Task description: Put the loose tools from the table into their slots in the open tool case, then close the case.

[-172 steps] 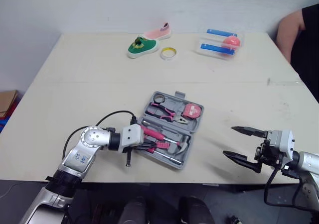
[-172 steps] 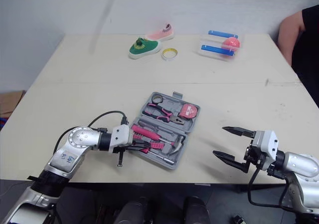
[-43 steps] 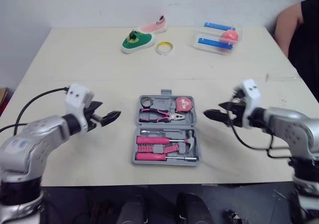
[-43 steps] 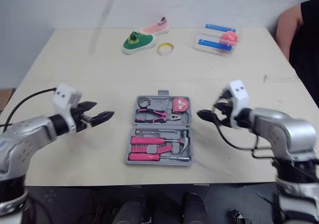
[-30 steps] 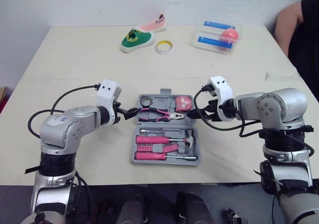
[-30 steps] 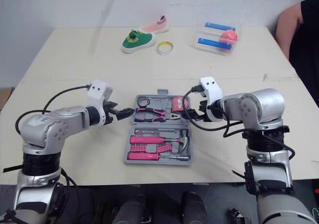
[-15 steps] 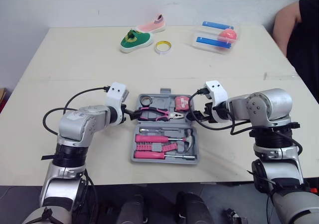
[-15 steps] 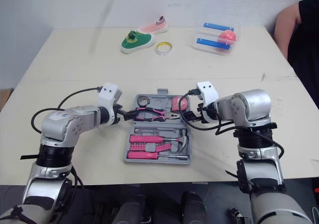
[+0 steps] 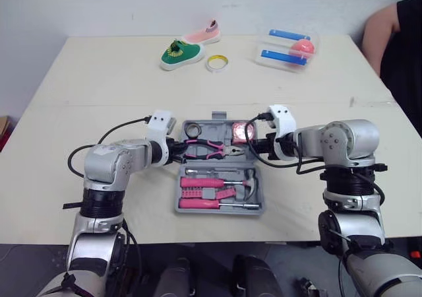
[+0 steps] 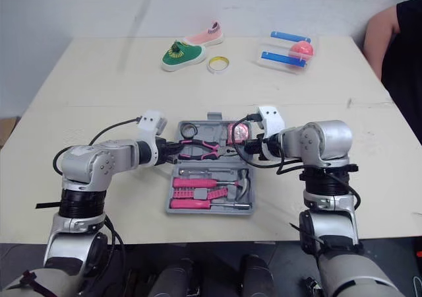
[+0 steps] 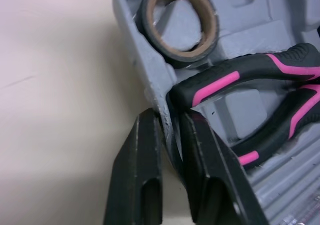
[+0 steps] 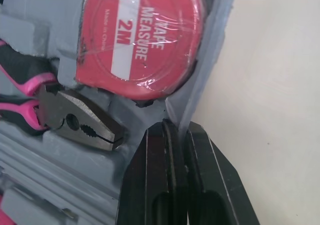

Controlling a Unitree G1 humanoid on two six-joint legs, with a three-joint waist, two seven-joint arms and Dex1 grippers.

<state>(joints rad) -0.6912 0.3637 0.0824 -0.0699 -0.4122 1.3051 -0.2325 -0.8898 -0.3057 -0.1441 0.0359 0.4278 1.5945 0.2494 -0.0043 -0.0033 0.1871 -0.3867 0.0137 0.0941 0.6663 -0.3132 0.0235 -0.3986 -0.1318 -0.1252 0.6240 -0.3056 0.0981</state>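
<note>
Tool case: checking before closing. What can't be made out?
Eye views: tools in the case's near half, too small to tell if seated.
Eye views: person, cut off by the edge.
Left wrist view: pliers, cut off by the edge.
Right wrist view: case rim, hidden by the right end effector gripping it.

Head eyes: high up, facing forward and down over the whole counter [image 9: 99, 79]
Left wrist: very near the case [image 11: 240, 107], left rim
Right wrist: very near the same case, right rim

The tool case [image 11: 240, 107] is matt grey plastic, the tape measure [image 12: 142, 40] glossy red, the pliers [image 12: 80, 122] dull metal.
</note>
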